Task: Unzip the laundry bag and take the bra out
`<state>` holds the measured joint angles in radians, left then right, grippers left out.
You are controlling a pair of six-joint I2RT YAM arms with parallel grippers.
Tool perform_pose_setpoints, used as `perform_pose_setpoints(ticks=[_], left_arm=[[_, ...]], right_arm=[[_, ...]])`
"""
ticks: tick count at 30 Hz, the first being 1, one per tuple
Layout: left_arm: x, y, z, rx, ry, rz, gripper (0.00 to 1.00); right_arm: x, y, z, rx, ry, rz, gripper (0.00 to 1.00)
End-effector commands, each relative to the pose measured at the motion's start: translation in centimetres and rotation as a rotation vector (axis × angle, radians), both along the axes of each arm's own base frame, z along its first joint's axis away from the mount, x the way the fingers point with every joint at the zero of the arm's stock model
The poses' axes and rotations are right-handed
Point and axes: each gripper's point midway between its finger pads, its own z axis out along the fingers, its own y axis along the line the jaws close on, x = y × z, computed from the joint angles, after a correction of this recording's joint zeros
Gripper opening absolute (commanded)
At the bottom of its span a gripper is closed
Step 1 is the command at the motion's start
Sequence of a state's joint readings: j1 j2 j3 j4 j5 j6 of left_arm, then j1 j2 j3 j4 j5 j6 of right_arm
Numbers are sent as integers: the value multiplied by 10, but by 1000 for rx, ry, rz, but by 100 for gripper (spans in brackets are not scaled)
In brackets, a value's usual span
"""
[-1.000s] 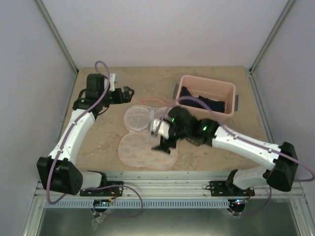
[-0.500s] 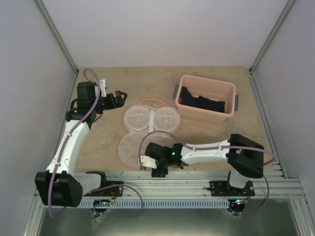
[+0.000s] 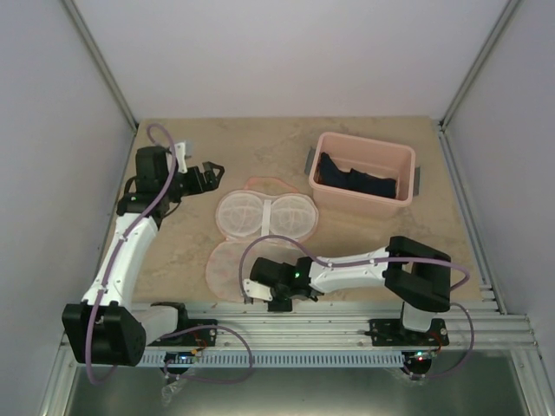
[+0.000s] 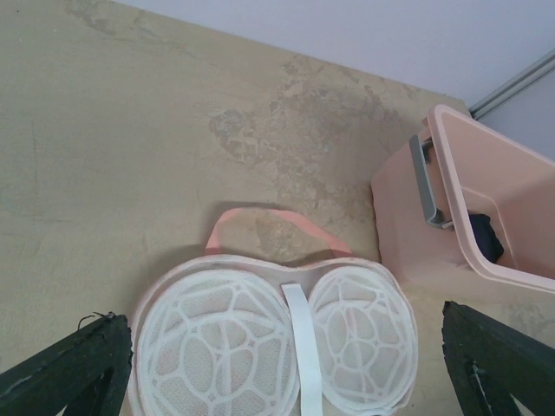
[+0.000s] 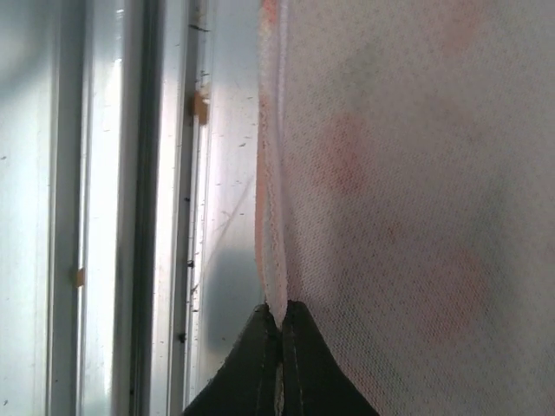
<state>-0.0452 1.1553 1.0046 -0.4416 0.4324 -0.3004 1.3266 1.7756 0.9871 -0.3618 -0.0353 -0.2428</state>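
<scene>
Laundry bag (image 3: 236, 213) lies open — right gripper (image 5: 280, 317) pinches its edge tight, left gripper (image 3: 211, 172) is spread wide, holding nothing.

I work on a beige, marble-veined stone-look tabletop (image 3: 217, 156), matt and evenly lit, with only soft shadows on it; from my left wrist the same tabletop (image 4: 130, 130) shows darker brown blotches. Behind it stands a plain pale lilac-grey back wall (image 3: 295, 52); matching panels close in my left side (image 3: 43, 173) and my right side (image 3: 520, 173). Slim silvery metal corner struts (image 3: 101, 65) run along the joins where the panels meet. Along the near edge lies a ribbed aluminium rail (image 3: 329, 325); from my right wrist its grooves (image 5: 113, 173) gleam pale and bright. Below the rail sits a dull grey metal ledge (image 3: 347, 390).
</scene>
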Motion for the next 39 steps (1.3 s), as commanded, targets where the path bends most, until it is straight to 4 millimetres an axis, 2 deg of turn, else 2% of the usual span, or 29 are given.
perform_pose_setpoints(ticks=[1, 3, 5, 9, 12, 15, 18, 21, 24, 27, 32, 35, 39], left_arm=[[-1, 0, 6, -23, -20, -5, 99], [-1, 0, 7, -22, -23, -5, 99], [0, 2, 10, -22, -30, 0, 99], [2, 7, 17, -2, -51, 8, 99], [4, 11, 23, 17, -67, 19, 99], [4, 12, 25, 14, -68, 20, 99], [3, 12, 23, 9, -63, 19, 99], [3, 12, 22, 7, -61, 19, 99], [3, 12, 23, 5, -61, 18, 99], [2, 12, 22, 3, -59, 16, 99], [1, 11, 21, -1, -59, 13, 99], [0, 11, 21, -2, -58, 12, 99], [-1, 10, 18, -7, -55, 9, 99]], right_arm=[[21, -1, 2, -32, -66, -66, 0], [15, 5, 14, -11, -34, -54, 0], [1, 14, 34, 38, 39, -18, 0], [-42, 30, 98, 191, 253, 115, 1], [-62, 28, 133, 219, 356, 169, 0], [-73, 25, 154, 224, 417, 199, 0], [-62, 26, 174, 274, 434, 164, 1], [-23, 23, 190, 355, 473, 69, 1], [20, 17, 187, 409, 483, -29, 0], [55, 10, 166, 411, 521, -110, 0], [93, 2, 126, 360, 558, -184, 1], [112, -5, 108, 352, 568, -253, 1], [127, -16, 86, 332, 579, -342, 1]])
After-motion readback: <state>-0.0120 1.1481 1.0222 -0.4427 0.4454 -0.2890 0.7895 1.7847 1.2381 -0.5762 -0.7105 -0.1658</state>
